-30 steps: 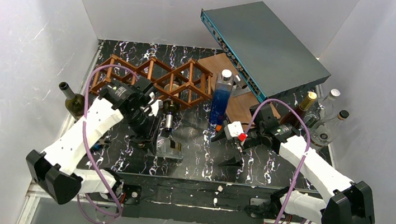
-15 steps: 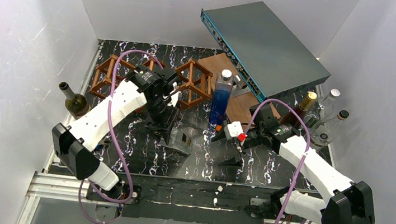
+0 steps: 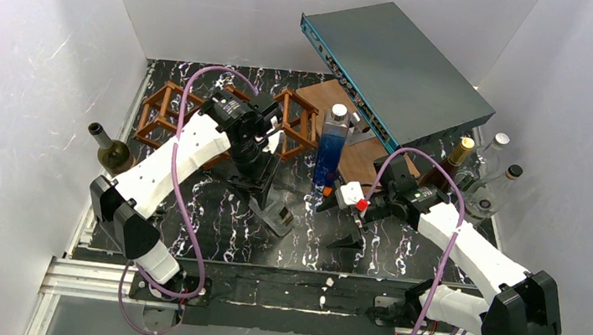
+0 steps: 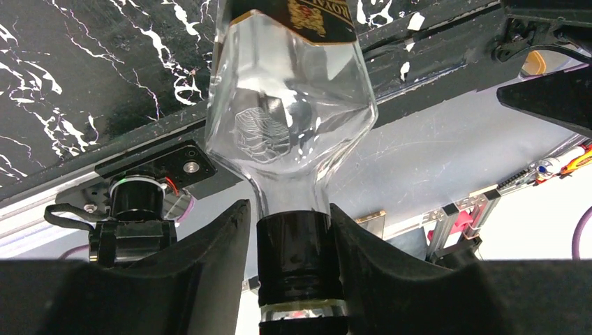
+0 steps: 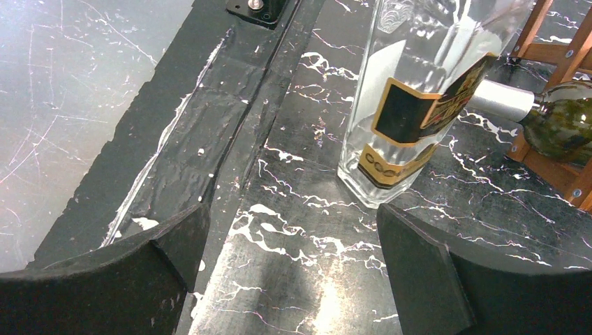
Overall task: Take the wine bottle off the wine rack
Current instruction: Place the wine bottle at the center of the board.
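Neck of the wine bottle [image 4: 290,118] sits between left fingers [image 4: 209,272].

**Two white-shelled arms with black joints and purple cables**

The left arm [image 3: 163,165] and the right arm [image 3: 473,253] are clad in white shells, dotted along their length with small dark screw holes. Each elbow is capped by a bulky black joint housing [image 3: 522,315], and the wrists are built from black blocks. A thin purple cable [image 3: 187,96] is run loosely along each arm from base to wrist. A white block [image 3: 350,196] with a red mark [image 3: 363,204] is set just behind the right tool [image 5: 293,230]. The fingers [image 5: 157,276] of that tool are seen as thick, matt black wedges with blunt, angled tips. Those of the left tool [image 4: 290,237] are shaped alike, black and smooth-edged.
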You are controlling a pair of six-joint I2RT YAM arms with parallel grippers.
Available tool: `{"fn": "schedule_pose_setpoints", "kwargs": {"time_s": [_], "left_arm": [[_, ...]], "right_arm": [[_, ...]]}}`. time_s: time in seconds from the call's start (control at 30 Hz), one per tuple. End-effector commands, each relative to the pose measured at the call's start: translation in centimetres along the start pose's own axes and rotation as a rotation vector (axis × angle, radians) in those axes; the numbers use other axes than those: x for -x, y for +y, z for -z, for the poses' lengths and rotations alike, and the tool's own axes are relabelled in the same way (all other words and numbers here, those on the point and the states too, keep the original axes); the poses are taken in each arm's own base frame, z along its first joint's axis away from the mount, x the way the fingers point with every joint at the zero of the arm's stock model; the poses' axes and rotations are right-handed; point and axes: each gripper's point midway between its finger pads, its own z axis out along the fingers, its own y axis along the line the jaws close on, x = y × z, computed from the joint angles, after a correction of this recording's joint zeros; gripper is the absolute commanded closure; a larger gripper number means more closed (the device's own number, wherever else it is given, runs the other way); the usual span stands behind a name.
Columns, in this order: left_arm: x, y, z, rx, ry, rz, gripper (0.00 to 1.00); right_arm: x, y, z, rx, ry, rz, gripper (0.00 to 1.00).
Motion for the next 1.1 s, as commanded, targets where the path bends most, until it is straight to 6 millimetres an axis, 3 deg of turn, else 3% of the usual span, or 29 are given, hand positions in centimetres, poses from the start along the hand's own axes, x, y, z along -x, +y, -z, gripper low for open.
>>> {"fn": "schedule_pose_setpoints", "kwargs": {"time_s": [0.0,0.17,0.47,0.77,1.07], "left_arm": [[-0.1,-0.4,0.7,-0.007,-0.006,-0.02,0.57],[0.2,-0.9,1.0,-0.027,-0.019,-0.026,0.49],[0.0,-2.9,0.9,-0.161,-0.035,-0.041,0.47],[-0.8,-3.4,1.6,-0.217,-0.083,-0.056,0.41],[-0.6,-4.0,3.3,-0.297,-0.268,-0.089,0.19]], "right_arm": [[0.9,-0.3,0.6,-0.012,-0.009,0.01,0.02],[0.8,-0.3,0.6,-0.012,-0.007,0.009,0.0],[0.8,-0.4,0.6,-0.014,-0.005,0.007,0.0],[0.7,-0.5,0.6,-0.018,0.0,0.007,0.0],[2.0,-0.2,0.9,0.003,-0.012,0.0,0.0]]}}
